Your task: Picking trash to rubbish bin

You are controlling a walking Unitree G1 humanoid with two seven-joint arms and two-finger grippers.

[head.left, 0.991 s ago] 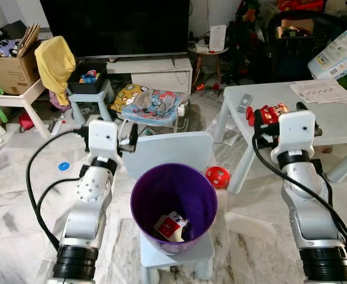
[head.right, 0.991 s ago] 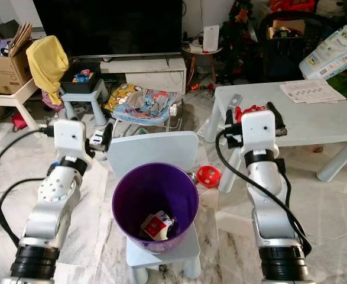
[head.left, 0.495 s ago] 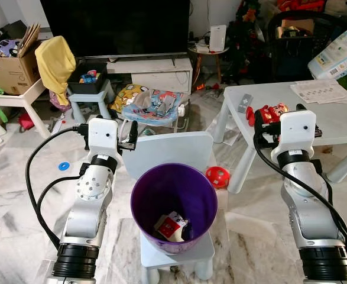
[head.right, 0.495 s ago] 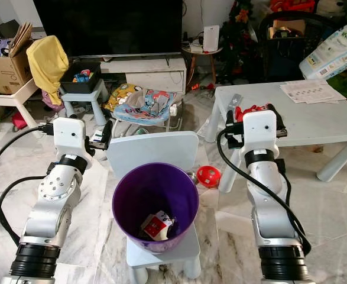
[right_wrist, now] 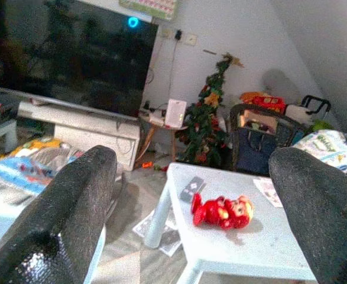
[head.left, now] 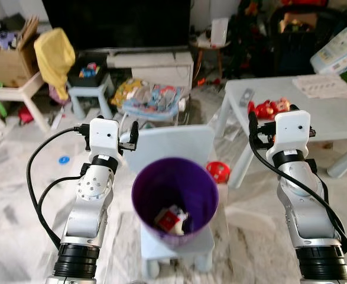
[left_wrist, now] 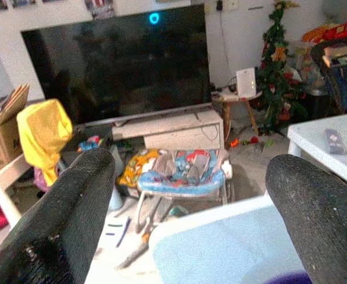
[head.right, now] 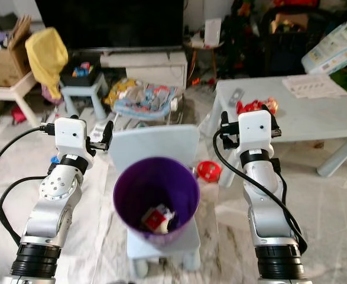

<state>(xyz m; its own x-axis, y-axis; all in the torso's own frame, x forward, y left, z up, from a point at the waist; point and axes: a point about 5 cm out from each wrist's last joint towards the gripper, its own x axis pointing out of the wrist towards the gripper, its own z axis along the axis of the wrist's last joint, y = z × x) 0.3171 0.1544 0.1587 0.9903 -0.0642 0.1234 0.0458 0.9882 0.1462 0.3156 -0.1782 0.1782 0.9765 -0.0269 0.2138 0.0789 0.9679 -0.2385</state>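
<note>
Nothing shifted but the camera — both end effectors [left_wrist: 179, 219] [right_wrist: 191, 219] gape empty beside the purple bin [head.left: 174, 200].

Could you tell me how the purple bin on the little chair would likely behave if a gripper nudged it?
The purple bin looks tall, nearly empty, so probably light and tippy. It stands on a small white chair, so a sideways push might slide it off.

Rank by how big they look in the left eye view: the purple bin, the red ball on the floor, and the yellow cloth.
1. purple bin, largest, though nearest the camera.
2. yellow cloth.
3. red ball, smallest.
</note>
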